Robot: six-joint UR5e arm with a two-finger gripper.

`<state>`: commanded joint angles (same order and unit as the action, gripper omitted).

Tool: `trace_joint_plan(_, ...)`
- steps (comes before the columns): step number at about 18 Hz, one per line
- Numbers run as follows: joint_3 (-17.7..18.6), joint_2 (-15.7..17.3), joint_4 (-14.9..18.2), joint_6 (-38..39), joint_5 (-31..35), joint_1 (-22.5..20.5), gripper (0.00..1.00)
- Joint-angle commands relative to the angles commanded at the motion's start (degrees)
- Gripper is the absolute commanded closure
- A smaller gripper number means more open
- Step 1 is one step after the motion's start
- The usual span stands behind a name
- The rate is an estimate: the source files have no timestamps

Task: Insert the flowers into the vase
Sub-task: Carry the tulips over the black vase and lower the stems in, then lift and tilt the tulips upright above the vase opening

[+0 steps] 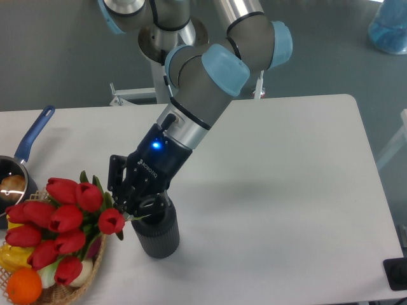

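- The gripper (132,204) is held high over the white surface (286,190), angled down and to the left, a blue light glowing on its wrist.
- Its fingers (116,184) are clenched on the green stems of the flowers (60,229), right where the stems meet the bunch.
- The flowers lie tipped over to the left, red tulip buds fanning out sideways, not upright.
- The buds hang above the wicker basket (63,293) at the lower left corner, covering much of it.
- The vase (156,227) stands upright on the surface just right of the bunch, directly beneath the gripper body.
- The stem ends reach to about the vase rim; the gripper hides the mouth, so I cannot tell whether they are inside it.
- In the basket, toy vegetables peek out: an orange one (23,285) at the bottom, a yellow one (14,256) above it.
- A saucepan (11,181) with a blue handle sits at the left edge, well apart from the vase.
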<state>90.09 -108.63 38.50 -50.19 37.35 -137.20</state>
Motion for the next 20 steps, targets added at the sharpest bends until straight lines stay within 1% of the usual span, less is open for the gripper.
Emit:
trace_joint_plan(3, -0.18, -0.26, 0.0, -0.09, -2.1, -0.44, 0.81)
trace_joint_plan(16, -0.26, -1.58, -0.18, -0.35, -2.37, -0.53, 0.81)
trace_joint_plan(20, -0.44, -2.2, -0.18, -0.35, -4.04, -1.14, 0.81)
